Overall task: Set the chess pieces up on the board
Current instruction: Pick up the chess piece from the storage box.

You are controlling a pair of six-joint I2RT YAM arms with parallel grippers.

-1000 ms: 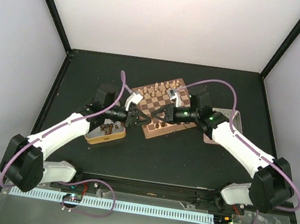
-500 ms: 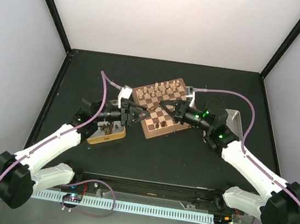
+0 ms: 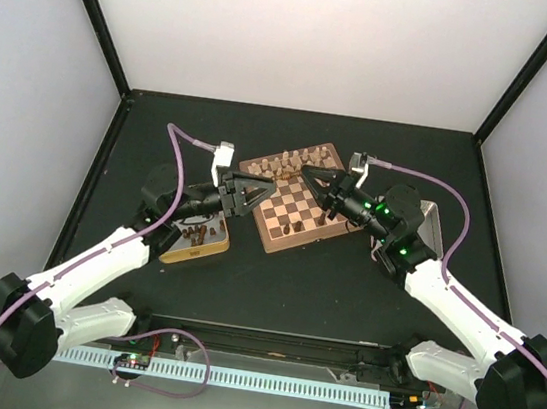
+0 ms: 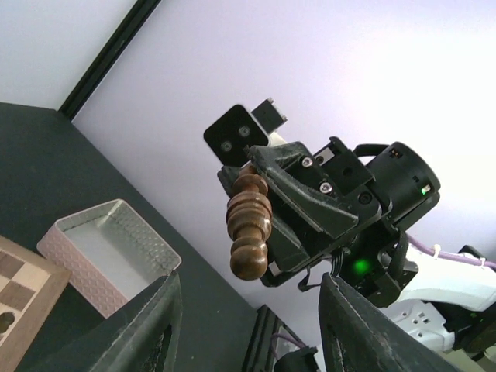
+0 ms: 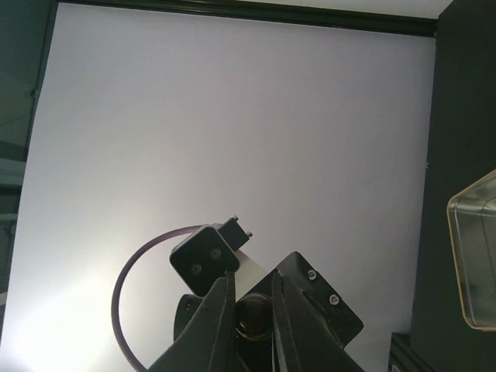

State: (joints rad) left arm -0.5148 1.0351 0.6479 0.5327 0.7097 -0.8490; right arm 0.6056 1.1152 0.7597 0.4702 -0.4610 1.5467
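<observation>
The right hand (image 5: 252, 288) pinches one dark chess piece (image 4: 249, 226) and holds it in the air over the board (image 3: 305, 211). Facing it, the left hand (image 3: 262, 196) is spread and holds nothing. The board lies on the dark tabletop (image 3: 324, 282).

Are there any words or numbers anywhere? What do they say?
None can be read. No letters, numbers or labels show on the board, the tin or the held chess piece. The green light is only a light, not a sign.
</observation>
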